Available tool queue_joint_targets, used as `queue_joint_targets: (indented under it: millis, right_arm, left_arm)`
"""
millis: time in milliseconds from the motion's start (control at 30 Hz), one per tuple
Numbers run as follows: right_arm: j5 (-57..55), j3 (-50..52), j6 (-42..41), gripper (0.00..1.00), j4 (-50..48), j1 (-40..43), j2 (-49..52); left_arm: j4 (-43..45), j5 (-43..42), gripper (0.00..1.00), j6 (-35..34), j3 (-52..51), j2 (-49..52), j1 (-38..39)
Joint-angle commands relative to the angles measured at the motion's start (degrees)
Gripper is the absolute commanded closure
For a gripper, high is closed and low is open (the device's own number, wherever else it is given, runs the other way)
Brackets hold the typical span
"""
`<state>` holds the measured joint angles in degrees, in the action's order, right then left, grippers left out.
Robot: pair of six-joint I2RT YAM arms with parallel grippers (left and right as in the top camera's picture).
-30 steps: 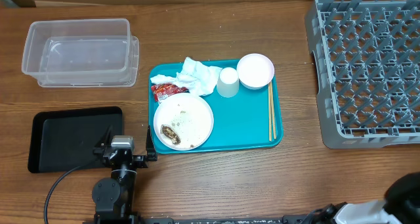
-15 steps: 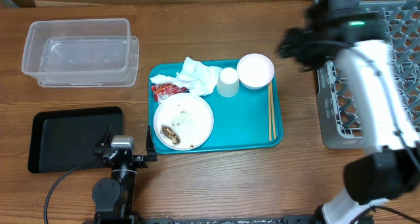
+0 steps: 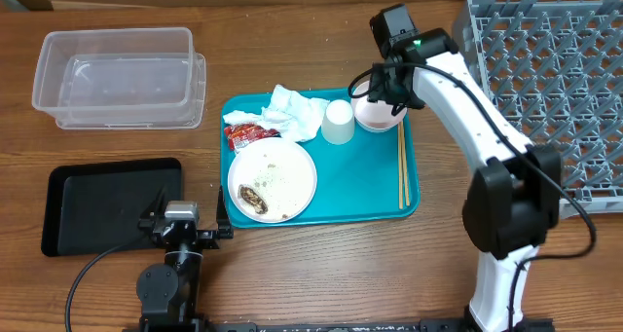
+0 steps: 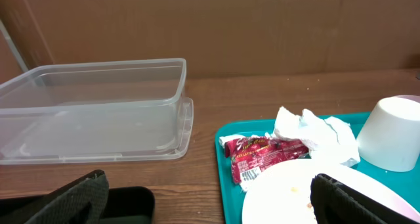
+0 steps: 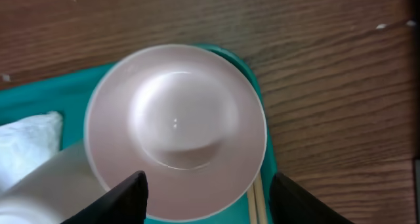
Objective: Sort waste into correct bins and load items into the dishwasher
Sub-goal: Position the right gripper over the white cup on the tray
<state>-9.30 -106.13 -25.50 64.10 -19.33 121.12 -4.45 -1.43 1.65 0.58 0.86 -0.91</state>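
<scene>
Right gripper (image 5: 213,198) open, hanging over the small white round bowl (image 5: 177,129) at the back right corner of the teal plastic serving tray (image 3: 360,181). Can't tell whether its fingers (image 5: 128,198) touch the bowl's near rim. Upside-down white cup (image 3: 338,123) sits just left of the bowl, with the crumpled white paper napkin (image 3: 297,113) and small red wrapper (image 3: 245,133) further left. White flat plate (image 3: 282,171) at the tray's front left carries a brown food scrap (image 3: 253,198) and loose rice grains. Thin pale wooden chopsticks (image 3: 403,166) lie along the tray's right edge. Left gripper (image 4: 210,204) open wide, well above the table between the shallow black rectangular tray (image 3: 97,205) and the teal tray, holding nothing. Clear rectangular plastic tub (image 3: 117,84) back left, large grey plastic dish rack (image 3: 545,79) far right.
</scene>
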Motion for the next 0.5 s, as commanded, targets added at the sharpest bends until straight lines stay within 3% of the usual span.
queue_joint_targets:
  millis: [0,100,467]
  right_arm:
    - [0.6,0.0,-1.8,0.41,0.0,0.0,1.8]
    - [0.6,0.0,-2.7,0.46,1.0,-0.2,3.4]
    - [-3.1,0.0,-7.8,0.44,1.7,1.9,5.0]
  left_arm:
    - [0.0,0.3,0.0,-0.4,-0.3,-0.6,-0.6]
    - [0.0,0.3,0.0,-0.4,-0.3,-0.6,-0.6]
    - [0.0,0.3,0.0,-0.4,-0.3,-0.6,-0.6]
